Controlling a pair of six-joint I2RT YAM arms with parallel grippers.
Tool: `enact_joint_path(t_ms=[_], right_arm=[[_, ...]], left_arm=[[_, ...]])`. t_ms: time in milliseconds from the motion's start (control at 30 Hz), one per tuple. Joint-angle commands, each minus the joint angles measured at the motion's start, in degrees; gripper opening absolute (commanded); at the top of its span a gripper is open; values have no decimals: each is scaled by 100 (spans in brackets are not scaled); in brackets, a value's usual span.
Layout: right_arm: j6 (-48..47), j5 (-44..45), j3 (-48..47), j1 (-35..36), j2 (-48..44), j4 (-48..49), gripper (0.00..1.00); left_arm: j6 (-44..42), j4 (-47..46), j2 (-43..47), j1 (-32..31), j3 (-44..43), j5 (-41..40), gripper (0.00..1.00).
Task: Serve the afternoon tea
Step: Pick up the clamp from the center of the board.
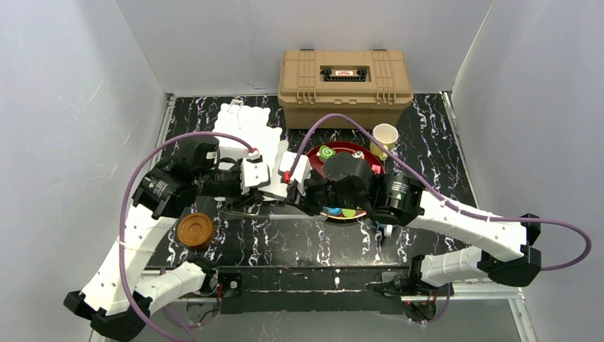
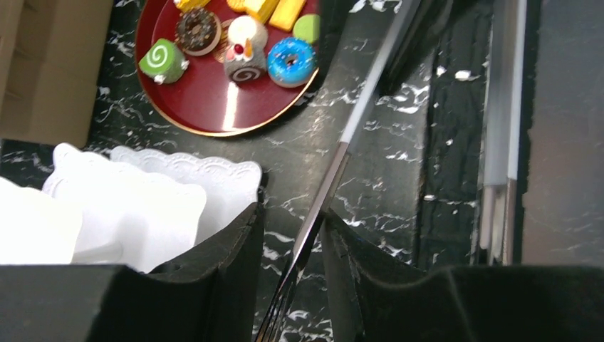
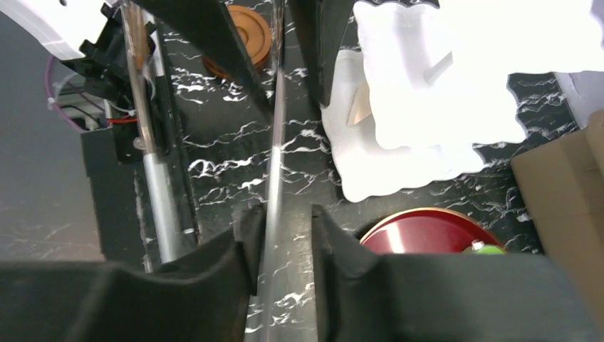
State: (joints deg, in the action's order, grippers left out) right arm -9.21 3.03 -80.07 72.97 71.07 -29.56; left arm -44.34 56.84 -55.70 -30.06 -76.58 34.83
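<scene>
Left jaws and right jaws each stand slightly spread astride the rod [image 2: 335, 171], gaps showing. One should pinch it squarely before the other withdraws.

A black, white-veined marble-look table [image 1: 427, 142] carries a tan plastic case [image 1: 345, 78] at twelve o'clock, a white wavy-edged tiered stand [image 1: 246, 128] at ten, a dark red round tray [image 1: 352, 149] near centre, a cream-yellow mug [image 1: 384, 137] at two and brown round coasters [image 1: 196, 230] at eight.
</scene>
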Motion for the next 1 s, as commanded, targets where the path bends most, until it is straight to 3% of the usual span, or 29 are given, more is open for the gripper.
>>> enact_joint_path(t_ms=[0, 267, 500, 800, 967], right_arm=[[-64, 364, -232, -68, -171, 934, 50], [435, 60, -383, -738, -651, 1098, 97], [1154, -1096, -527, -1885, -482, 1387, 98], [2425, -3020, -403, -3434, -198, 2475, 98], [3058, -3405, 179, -3828, -238, 3202, 98]], left_arm=[[1099, -288, 138, -61, 6, 830, 0], [3274, -1882, 314, -61, 117, 740, 0], [4693, -2813, 382, 130, 241, 281, 0], [5492, -3342, 18, 865, 146, 461, 0], [5644, -3462, -200, 977, 3, 496, 0]])
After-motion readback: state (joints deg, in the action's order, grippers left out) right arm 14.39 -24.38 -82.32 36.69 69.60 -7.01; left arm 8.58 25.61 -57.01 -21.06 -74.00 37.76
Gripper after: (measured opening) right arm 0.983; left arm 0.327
